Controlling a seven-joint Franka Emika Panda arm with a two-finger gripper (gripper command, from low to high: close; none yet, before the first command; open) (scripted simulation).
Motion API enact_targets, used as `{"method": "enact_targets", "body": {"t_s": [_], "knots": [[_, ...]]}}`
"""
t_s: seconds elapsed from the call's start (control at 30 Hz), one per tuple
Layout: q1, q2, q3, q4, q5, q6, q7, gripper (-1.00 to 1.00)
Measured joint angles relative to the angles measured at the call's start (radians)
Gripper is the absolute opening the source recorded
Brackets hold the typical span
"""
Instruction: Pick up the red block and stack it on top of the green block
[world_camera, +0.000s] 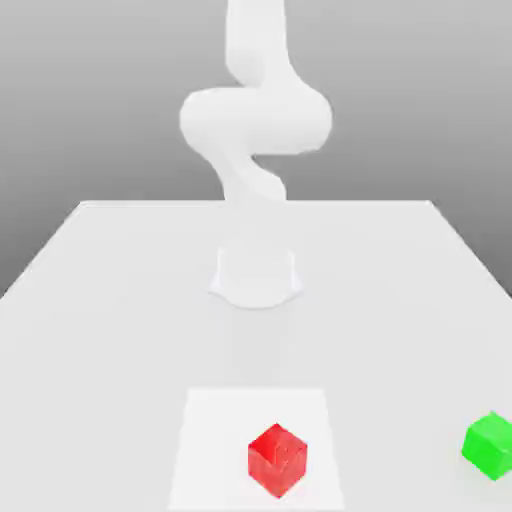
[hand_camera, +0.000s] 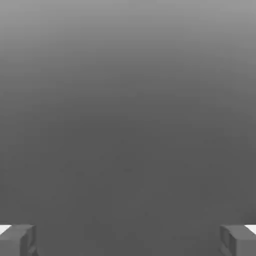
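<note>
In the exterior view, going left to right, the red block (world_camera: 278, 461) sits on a white square (world_camera: 212, 450) on the big white desk (world_camera: 120, 330), and the green block (world_camera: 489, 446) sits on the desk well apart from it. The claw (hand_camera: 128, 241) is wide open, with nothing in it.

The cube-shaped red block (world_camera: 277, 461) is of bright red colour, with small paler marks on its faces; the cube-shaped green block (world_camera: 489, 446) is vivid green; the flat tabletop (world_camera: 120, 330) is pale grey; the flat four-sided patch (world_camera: 215, 440) on it is plain white; the jointed robot arm (world_camera: 255, 120) is white also.
</note>
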Motion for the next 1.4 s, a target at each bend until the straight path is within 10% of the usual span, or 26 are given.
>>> {"method": "enact_targets", "body": {"t_s": [0.5, 0.97, 1.0, 1.4], "knots": [[-0.168, 0.553, 0.181, -0.142, -0.126, 0.227, 0.549, 0.00], [-0.100, 1.041, 0.119, -0.204, -0.161, 0.516, 0.857, 0.00], [-0.091, 1.060, 0.108, -0.201, -0.170, 0.531, 0.864, -1.00], [-0.135, 0.898, 0.172, -0.228, -0.081, 0.400, 0.799, -1.00]]}}
